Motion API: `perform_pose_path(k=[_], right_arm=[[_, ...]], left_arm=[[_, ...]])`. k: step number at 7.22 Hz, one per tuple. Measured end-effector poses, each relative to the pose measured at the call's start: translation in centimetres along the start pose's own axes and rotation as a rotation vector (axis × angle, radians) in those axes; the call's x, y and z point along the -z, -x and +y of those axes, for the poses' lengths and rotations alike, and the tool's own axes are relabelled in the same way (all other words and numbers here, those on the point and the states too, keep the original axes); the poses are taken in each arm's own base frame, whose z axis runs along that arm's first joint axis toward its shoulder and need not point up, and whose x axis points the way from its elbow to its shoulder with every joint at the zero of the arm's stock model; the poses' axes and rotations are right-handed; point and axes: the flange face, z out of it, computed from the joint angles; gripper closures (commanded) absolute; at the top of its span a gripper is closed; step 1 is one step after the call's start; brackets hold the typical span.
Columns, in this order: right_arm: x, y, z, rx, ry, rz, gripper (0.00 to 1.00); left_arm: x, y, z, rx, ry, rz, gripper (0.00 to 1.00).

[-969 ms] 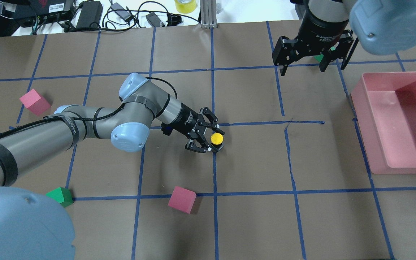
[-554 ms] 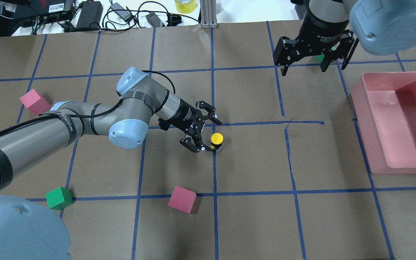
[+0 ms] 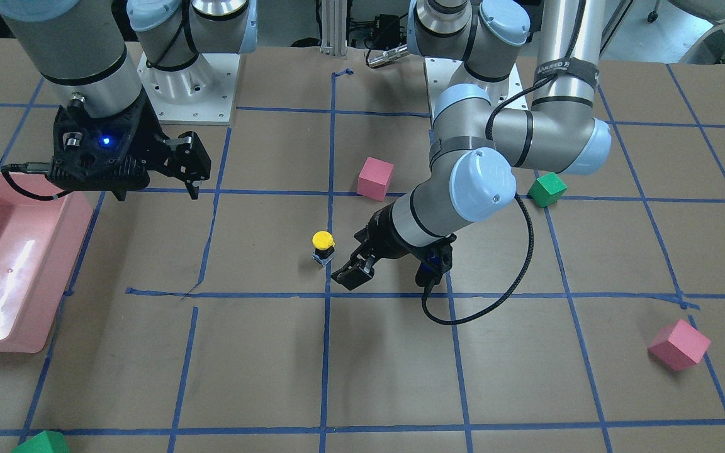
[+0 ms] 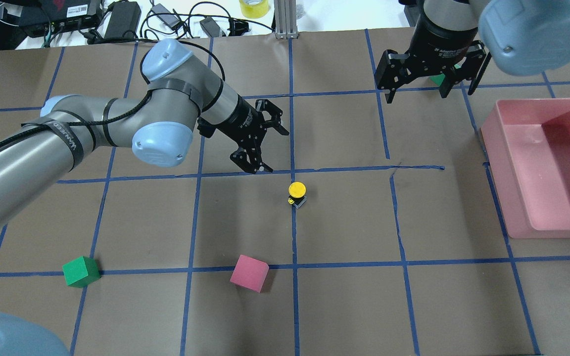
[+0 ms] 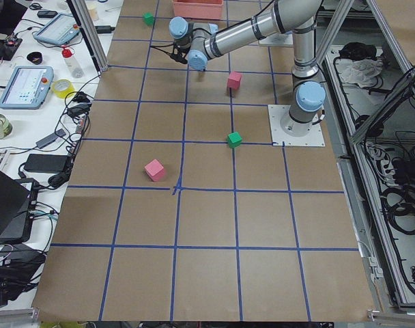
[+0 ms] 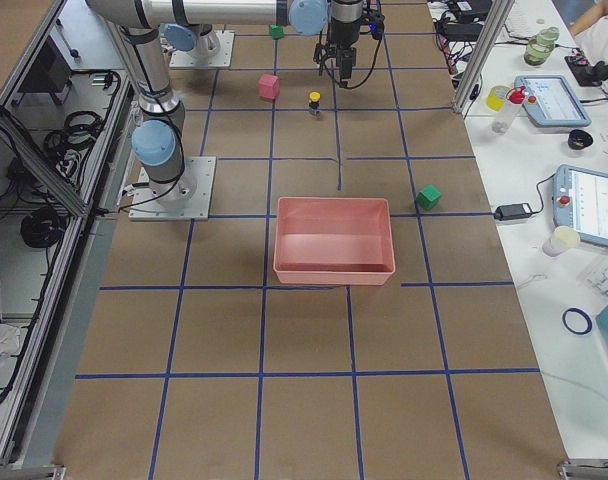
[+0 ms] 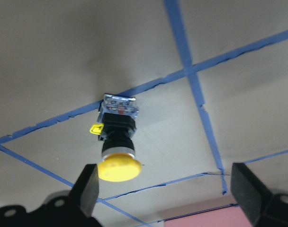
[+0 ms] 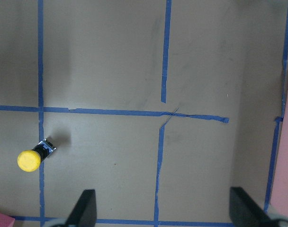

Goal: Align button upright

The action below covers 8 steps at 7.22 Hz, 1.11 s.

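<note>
Both claws are spread wide and empty. The button (image 4: 297, 193) is seen standing on the tabletop (image 4: 344, 222), cap up, long axis vertical, nearer the left claw (image 4: 276, 151) yet untouched; the right claw (image 4: 416, 91) is kept well apart.

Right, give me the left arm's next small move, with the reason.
Probably pull the left gripper up and away toward its own side, without regrasping. The small push-button with yellow mushroom cap and black body stands on its base, cap on top; the gripper is open, apart from it, holding nothing. The task looks done.
</note>
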Motion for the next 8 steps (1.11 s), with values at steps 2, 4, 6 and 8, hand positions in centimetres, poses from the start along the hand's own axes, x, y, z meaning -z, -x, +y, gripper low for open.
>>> perform_pose_path(k=[2, 4, 6, 8], right_arm=[[0.0, 0.0, 0.0, 0.0, 0.001, 0.001, 0.0], [-0.3, 0.1, -0.1, 0.001, 0.002, 0.001, 0.0], [-0.4, 0.7, -0.1, -0.015, 0.0, -0.012, 0.0], [-1.3, 1.9, -1.1, -0.132, -0.025, -0.017, 0.0]], left_arm=[[4.0, 0.7, 0.0, -0.265, -0.169, -0.129, 0.0], [8.4, 2.0, -0.5, -0.57, -0.276, -0.243, 0.0], [14.1, 3.5, -0.6, -0.79, -0.375, -0.33, 0.0], [19.3, 5.8, -1.3, -0.943, -0.417, -0.402, 0.0]])
